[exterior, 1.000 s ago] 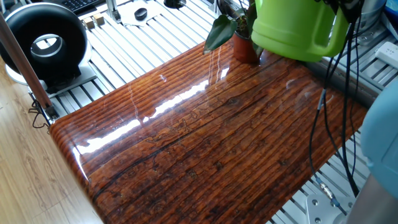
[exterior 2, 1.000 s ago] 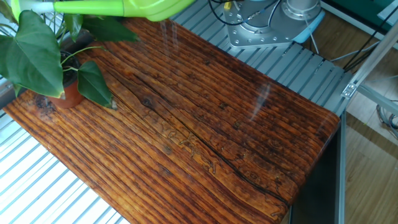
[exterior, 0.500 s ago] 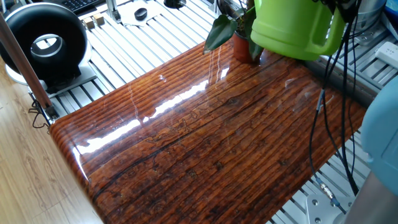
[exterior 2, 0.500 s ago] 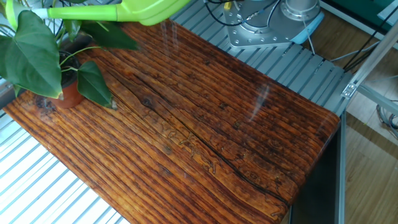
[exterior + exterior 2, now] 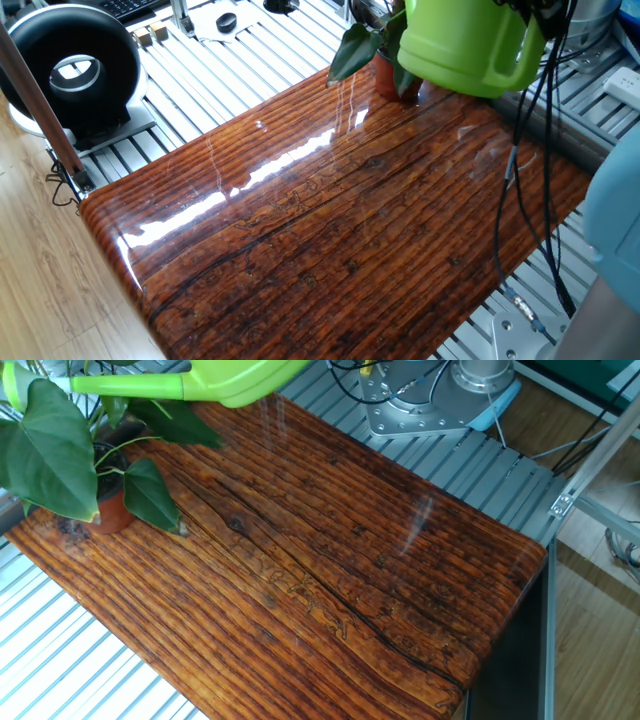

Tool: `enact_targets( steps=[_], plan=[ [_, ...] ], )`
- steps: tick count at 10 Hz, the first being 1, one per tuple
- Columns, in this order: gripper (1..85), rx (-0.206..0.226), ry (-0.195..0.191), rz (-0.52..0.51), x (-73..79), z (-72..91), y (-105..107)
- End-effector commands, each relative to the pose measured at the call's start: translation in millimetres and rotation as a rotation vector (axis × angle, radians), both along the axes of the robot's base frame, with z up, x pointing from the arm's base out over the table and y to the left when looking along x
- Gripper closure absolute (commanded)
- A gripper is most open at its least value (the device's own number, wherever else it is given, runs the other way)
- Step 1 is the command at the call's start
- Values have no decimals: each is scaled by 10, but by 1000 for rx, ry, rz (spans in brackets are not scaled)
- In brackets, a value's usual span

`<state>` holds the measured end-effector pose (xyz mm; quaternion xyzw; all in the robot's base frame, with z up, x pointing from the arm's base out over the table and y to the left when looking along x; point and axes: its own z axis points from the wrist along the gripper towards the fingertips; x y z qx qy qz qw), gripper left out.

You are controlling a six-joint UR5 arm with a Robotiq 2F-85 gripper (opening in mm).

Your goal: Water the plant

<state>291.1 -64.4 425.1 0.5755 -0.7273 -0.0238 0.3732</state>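
Observation:
The lime-green watering can (image 5: 465, 45) hangs in the air over the far corner of the wooden table (image 5: 330, 230). My gripper (image 5: 528, 6) is mostly cut off by the top edge, dark above the can's handle, and carries the can. The plant (image 5: 352, 50) has broad dark leaves, and its terracotta pot (image 5: 390, 75) is partly hidden behind the can. In the other fixed view the can (image 5: 240, 375) points its long spout (image 5: 120, 385) left over the plant (image 5: 50, 450) and pot (image 5: 112, 512). No water stream shows.
A black ring-shaped device (image 5: 75, 70) stands off the table's left on the slatted metal bench. Black cables (image 5: 520, 200) hang down over the table's right side. The arm's base (image 5: 450, 395) sits behind the table (image 5: 330, 560). Small items (image 5: 228, 22) lie at the back.
The watering can has shifted slightly left and its spout has dropped lower over the plant's leaves. The plant has not moved.

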Motion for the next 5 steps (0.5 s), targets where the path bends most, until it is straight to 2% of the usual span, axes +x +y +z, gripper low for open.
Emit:
enact_targets(
  steps=[1, 3, 5],
  plan=[
    [843, 40, 1, -71, -67, -33, 186],
    [843, 98, 14, -121, -127, -58, 377],
    [843, 101, 0, -115, -96, -82, 373]
  ],
)
